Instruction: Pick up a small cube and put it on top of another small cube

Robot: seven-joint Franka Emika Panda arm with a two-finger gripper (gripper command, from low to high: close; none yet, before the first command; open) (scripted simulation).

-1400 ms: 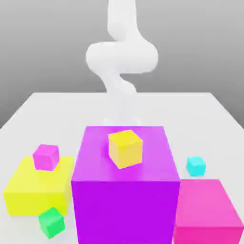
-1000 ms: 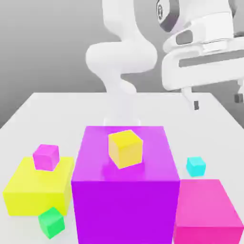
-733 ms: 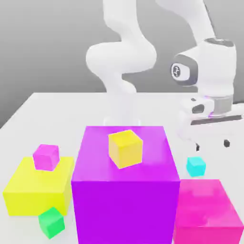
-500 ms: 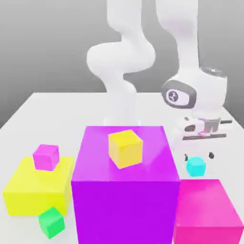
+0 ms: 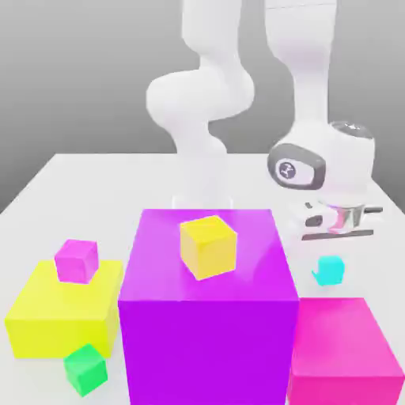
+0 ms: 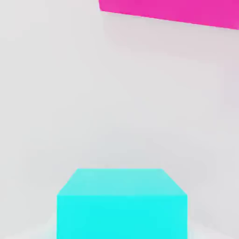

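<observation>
Lowered onto the small cube (image 5: pixel 328 270), the gripper (image 5: pixel 331 251) is now clamping it.
One plain turquoise cube, glowing between closed fingers, sitting beside one big pink block (image 5: pixel 342 348).

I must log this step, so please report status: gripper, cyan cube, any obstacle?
Gripper shut on cyan cube, beside the pink block. Green cube sits across the table; purple block stands between.

Small cyan cube (image 5: pixel 329 270) (image 6: pixel 122 203) — upright on the white table (image 5: pixel 87 198).
</observation>
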